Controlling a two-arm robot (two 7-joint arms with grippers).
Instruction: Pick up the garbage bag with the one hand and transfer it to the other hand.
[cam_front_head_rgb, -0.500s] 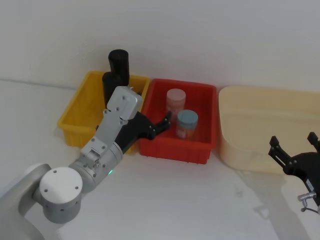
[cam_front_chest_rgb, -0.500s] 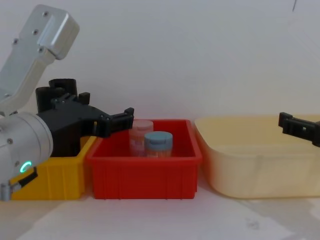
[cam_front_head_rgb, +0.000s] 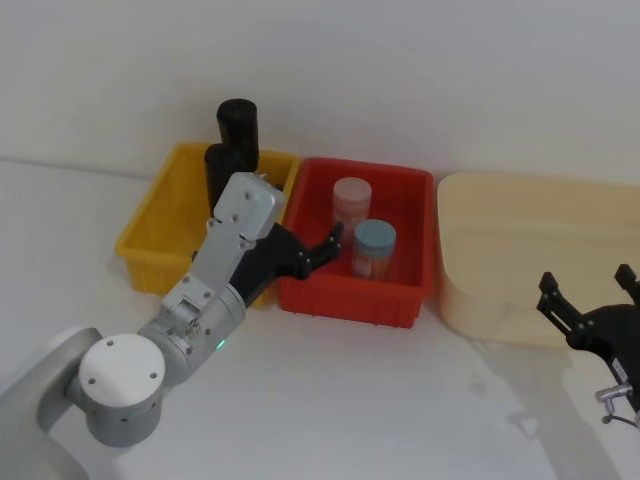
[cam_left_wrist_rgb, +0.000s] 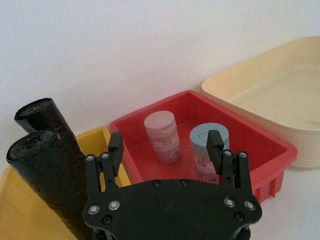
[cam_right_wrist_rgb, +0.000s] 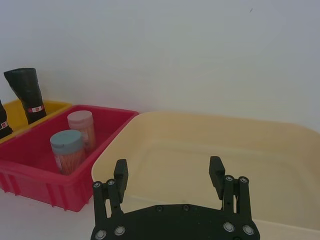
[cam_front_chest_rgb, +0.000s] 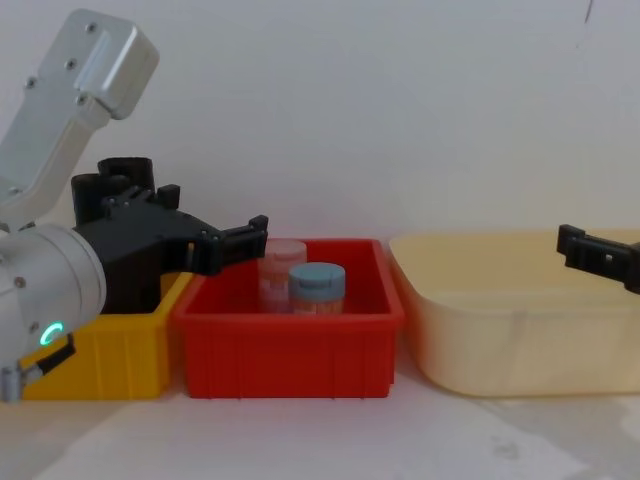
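Observation:
The garbage bag (cam_front_head_rgb: 218, 166) is a thick black roll standing in the yellow bin (cam_front_head_rgb: 150, 232); it rises close beside my left gripper (cam_left_wrist_rgb: 165, 145) in the left wrist view (cam_left_wrist_rgb: 50, 170). My left gripper (cam_front_head_rgb: 320, 246), on the green-ringed arm, hangs open over the wall shared by the yellow and red bins, just right of the bag and apart from it, with nothing between its fingers. My right gripper (cam_front_head_rgb: 588, 286) is open at the near right, in front of the cream tub (cam_front_head_rgb: 540, 240), and holds nothing (cam_right_wrist_rgb: 168, 172).
A slimmer black roll (cam_front_head_rgb: 238, 122) with a red-and-white sticker stands behind the bag. The red bin (cam_front_head_rgb: 400, 300) holds a pink-lidded jar (cam_front_head_rgb: 351, 198) and a blue-lidded jar (cam_front_head_rgb: 375, 245). White tabletop lies in front of the bins.

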